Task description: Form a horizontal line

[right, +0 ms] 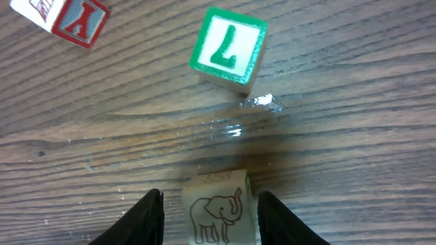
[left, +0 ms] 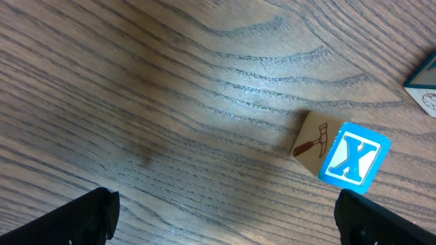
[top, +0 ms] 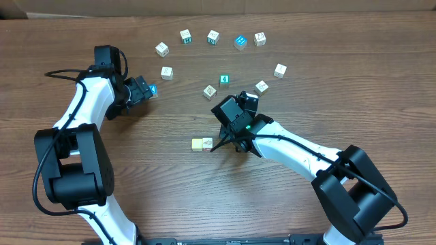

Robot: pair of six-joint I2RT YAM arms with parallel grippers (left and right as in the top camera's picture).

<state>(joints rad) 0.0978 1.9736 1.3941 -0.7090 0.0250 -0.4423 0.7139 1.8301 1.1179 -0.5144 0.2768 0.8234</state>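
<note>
Right hand (right: 210, 201) low, astride the elephant cube (right: 216, 218).

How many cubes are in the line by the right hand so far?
2: a pale yellow cube and a whitish cube touching its right side, both just left of the right hand, which could hide another.

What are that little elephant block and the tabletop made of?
The elephant block looks like pale bare wood, matte, with a printed line drawing. The tabletop shows brown wood grain with a slight sheen, a glare patch; solid wood or laminate, unclear.
</note>
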